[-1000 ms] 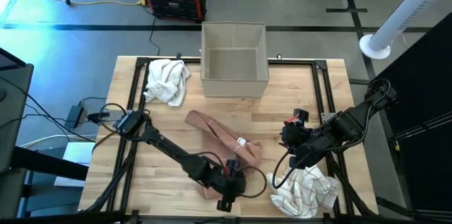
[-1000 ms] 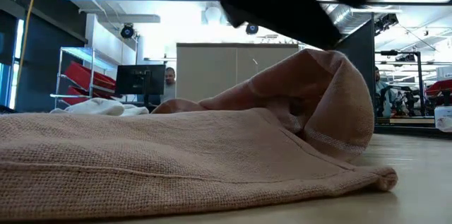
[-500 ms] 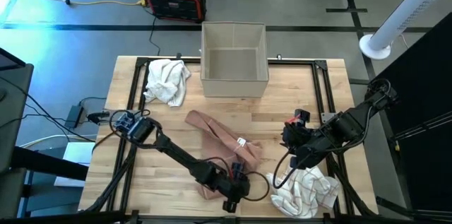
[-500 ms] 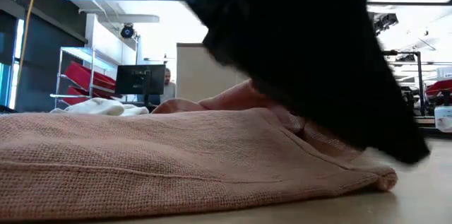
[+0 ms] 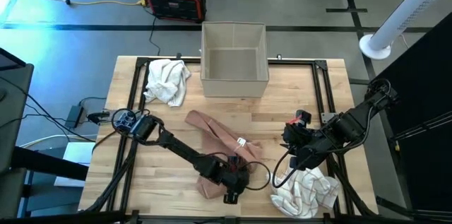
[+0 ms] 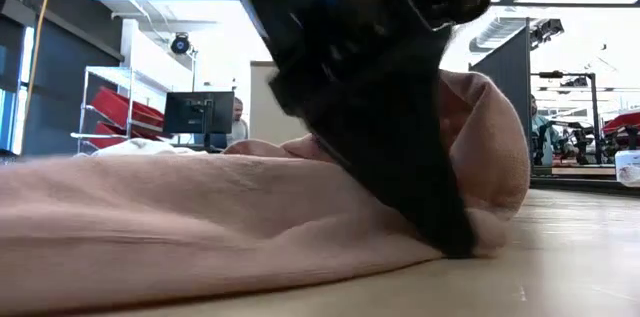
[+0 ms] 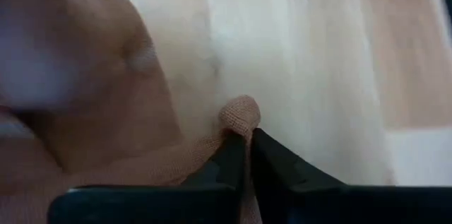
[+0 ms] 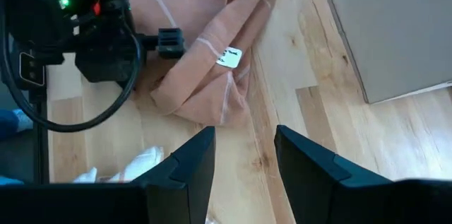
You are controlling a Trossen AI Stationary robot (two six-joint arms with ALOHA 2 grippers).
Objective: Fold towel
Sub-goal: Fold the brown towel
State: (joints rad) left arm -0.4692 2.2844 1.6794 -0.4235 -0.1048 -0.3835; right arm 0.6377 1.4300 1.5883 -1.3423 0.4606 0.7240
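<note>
The pink towel (image 5: 222, 146) lies crumpled along the middle of the wooden table (image 5: 296, 104), running from the centre toward the near edge. The left gripper (image 5: 232, 185) is down at the towel's near end, its fingers (image 7: 233, 164) pressed together on a corner of the cloth, which bulges out just past the tips. In the low view the dark gripper reaches the tabletop at the towel's edge. The right gripper (image 5: 291, 139) hovers just right of the towel, not touching it, with its fingers (image 8: 187, 164) apart and nothing between them. A white striped cloth (image 5: 307, 190) sits near that arm, a white towel (image 5: 167, 80) at the far left, and a grey fabric bin (image 5: 234, 59) at the far edge.
</note>
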